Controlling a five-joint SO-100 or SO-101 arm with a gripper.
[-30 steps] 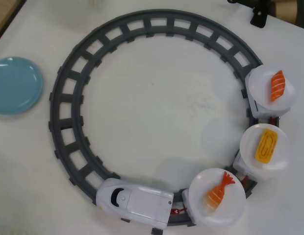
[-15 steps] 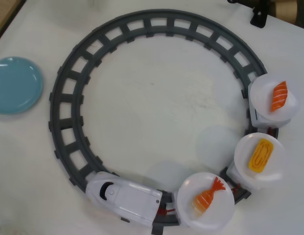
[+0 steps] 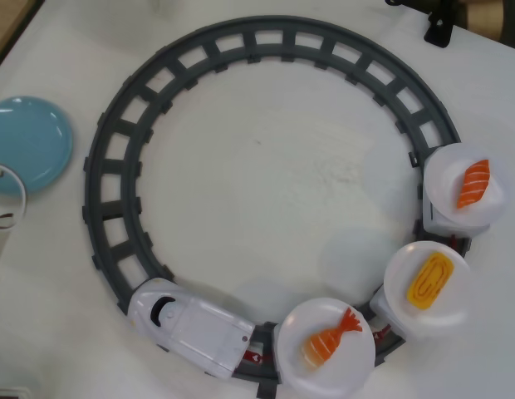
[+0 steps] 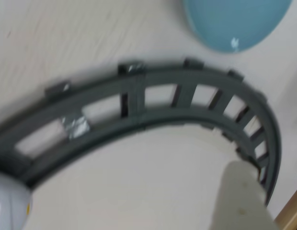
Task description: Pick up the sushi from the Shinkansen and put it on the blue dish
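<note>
The shrimp sushi [image 3: 331, 339] lies on the round white plate [image 3: 292, 366] of the first car behind the white Shinkansen [image 3: 191, 326], at the bottom of the grey ring track [image 3: 108, 150] in the overhead view. The blue dish [image 3: 25, 141] sits empty at the left, outside the track. The blurred wrist view shows the dish [image 4: 237, 21] at the top, the train's nose [image 4: 7, 206] at the bottom left, and one pale finger [image 4: 242, 191] of my gripper at the bottom right. The other finger is hidden. The gripper does not show in the overhead view.
Two more plates ride on the right of the track, one with a yellow egg piece [image 3: 429, 281] and one with a salmon slice [image 3: 473, 183]. A pale ring-shaped object [image 3: 4, 208] stands at the left edge below the dish. A black fixture [image 3: 438, 29] sits at the top right.
</note>
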